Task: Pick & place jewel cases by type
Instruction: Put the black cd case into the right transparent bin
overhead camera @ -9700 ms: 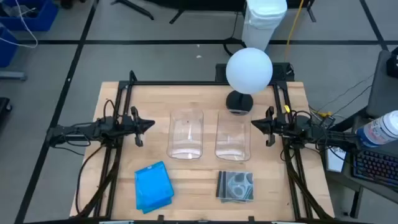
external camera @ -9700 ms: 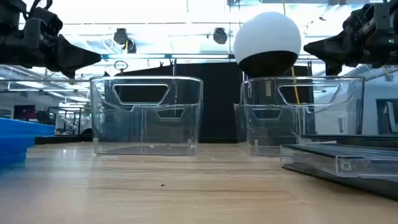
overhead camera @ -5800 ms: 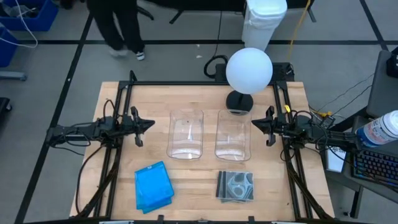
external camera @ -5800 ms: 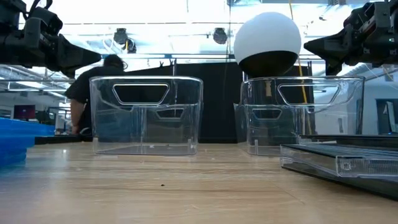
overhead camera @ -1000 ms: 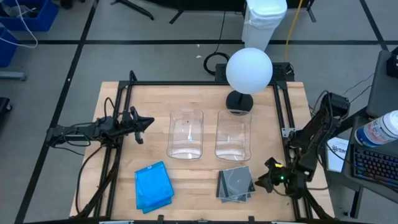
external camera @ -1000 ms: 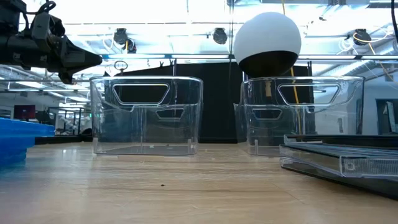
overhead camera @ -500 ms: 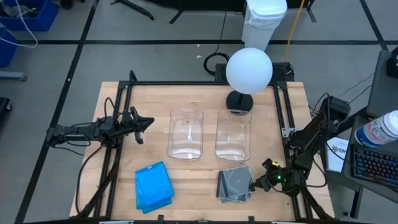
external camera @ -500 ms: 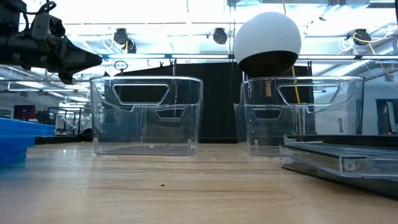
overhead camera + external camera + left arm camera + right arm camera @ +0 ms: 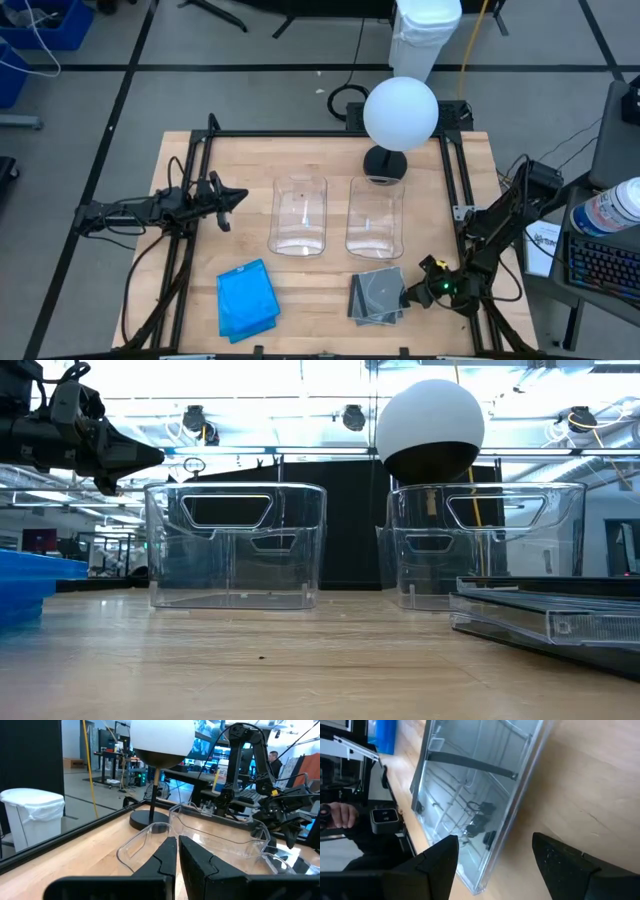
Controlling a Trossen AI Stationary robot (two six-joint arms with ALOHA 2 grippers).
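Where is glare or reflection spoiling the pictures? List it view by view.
Right wrist view: the clear jewel case mirrors ceiling and rig, hiding its contents. Low view: bright backlight behind the left tub and right tub leaves the left gripper a silhouette. High view: even light, though the lamp globe is washed out white.

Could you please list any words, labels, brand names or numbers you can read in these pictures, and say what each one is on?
No text can be read in any view.
Clear jewel cases: no label legible; the top case only mirrors the room.
Blue jewel cases: plain, no print visible.
Two clear tubs: no markings.
White bottle beside the table: any label is too blurred to read.
Screens in the room behind, in the left wrist view: too small to read.
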